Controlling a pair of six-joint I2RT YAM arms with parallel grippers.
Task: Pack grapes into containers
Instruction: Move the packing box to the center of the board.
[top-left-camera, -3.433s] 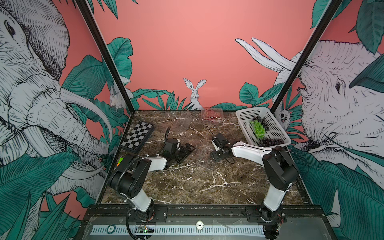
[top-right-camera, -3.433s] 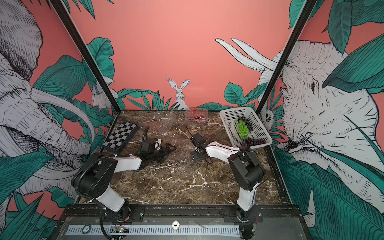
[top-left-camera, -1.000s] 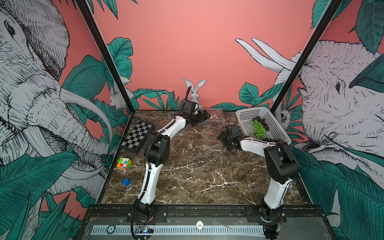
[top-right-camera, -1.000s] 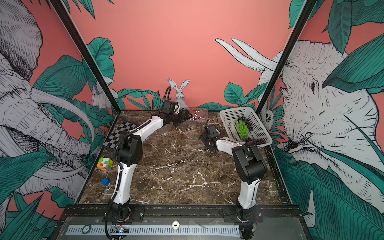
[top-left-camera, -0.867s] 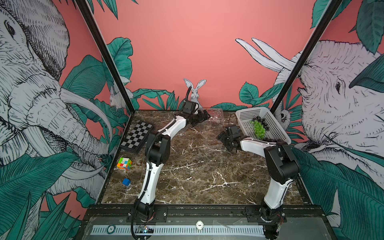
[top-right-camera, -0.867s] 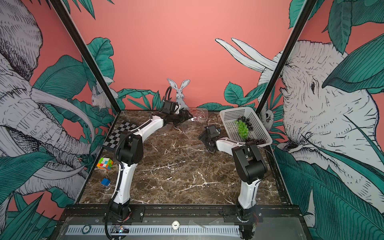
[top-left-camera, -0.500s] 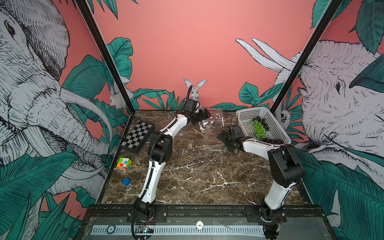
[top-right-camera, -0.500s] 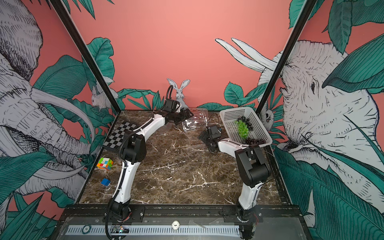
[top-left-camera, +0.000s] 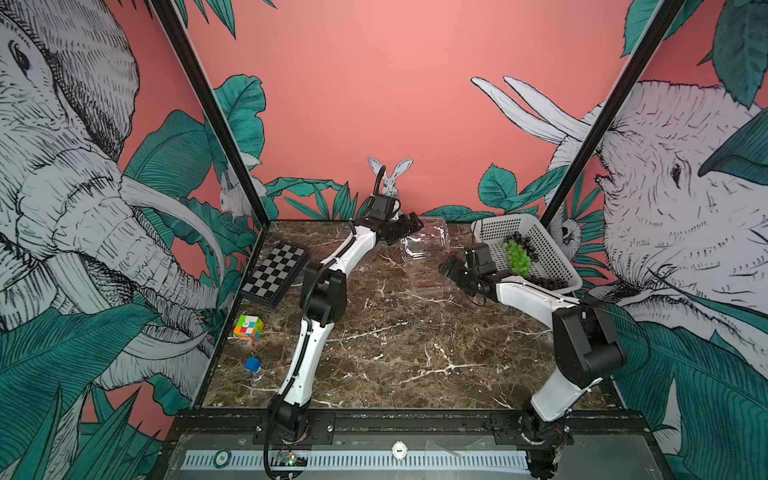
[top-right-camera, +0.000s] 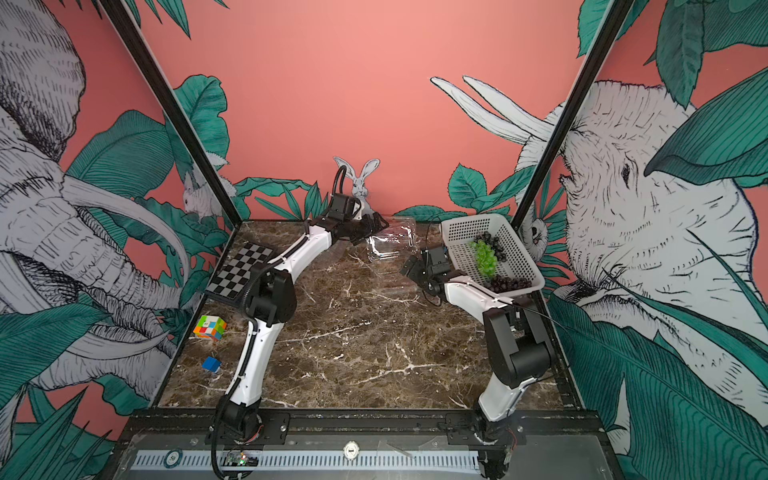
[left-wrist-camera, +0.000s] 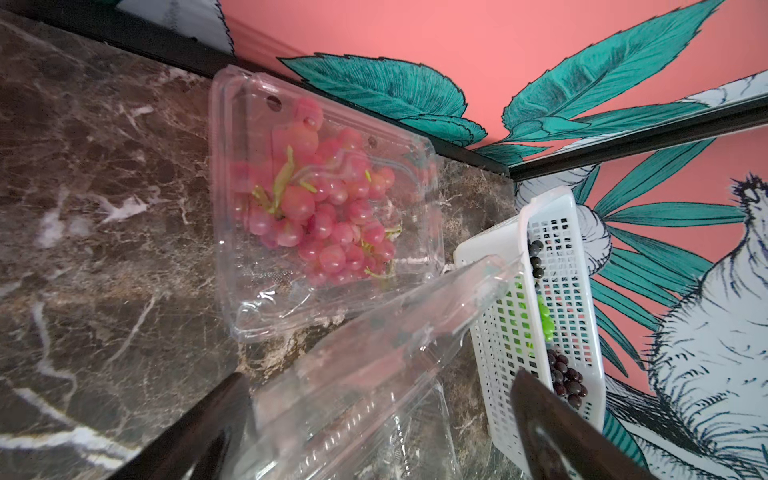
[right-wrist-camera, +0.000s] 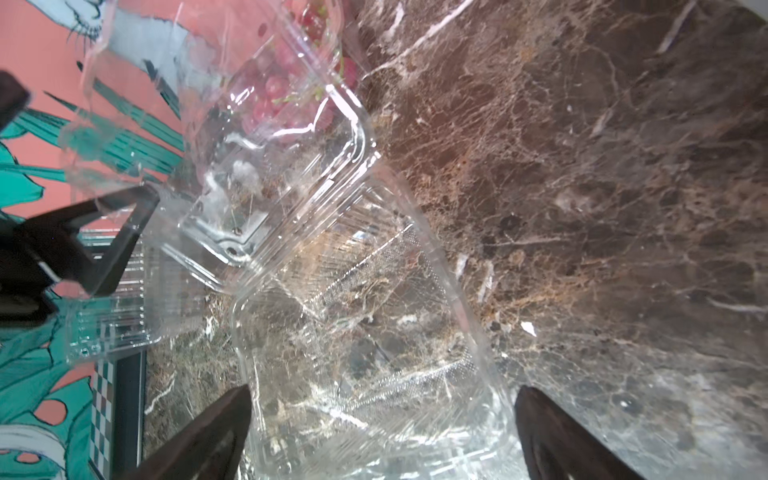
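Along the left edge of the bench (top-left-camera: 395, 353) lie a chequered board (top-left-camera: 276, 274), a colour cube (top-left-camera: 248, 327) and a small blue block (top-left-camera: 252, 364). They are well apart from the work, and I judge them no part of the packing.

The left arm stretches to the far edge, near its middle. The left gripper (left-wrist-camera: 378, 376) has its fingers spread wide, and the raised lid (left-wrist-camera: 374, 324) of an open box (top-left-camera: 424, 249) stands between them. Whether either finger touches the plastic I cannot tell. My guess is that the pincer is there to keep that lid back, so the tray under it stays clear for fruit. Just beyond, against the far edge, the shut box (left-wrist-camera: 222, 174) holds 1 bunch of red grapes (left-wrist-camera: 324, 216). It looks filled, closed and parked out of the way.

Further right, the right gripper (right-wrist-camera: 383, 390) hangs over an empty box (right-wrist-camera: 365, 332) lying open on the marble, its fingers likewise spread and holding nothing. It is just beside the white basket (top-left-camera: 490, 235), probably because the fruit has only that short way to travel.

The basket fills the far right corner and holds the rest of the fruit: a green bunch (top-left-camera: 517, 257) in the middle, a black bunch (top-left-camera: 517, 239) behind it and a dark purple bunch (top-left-camera: 548, 283) at the near end. Neither pincer carries a grape, so the next step seems to be a pick from the basket.
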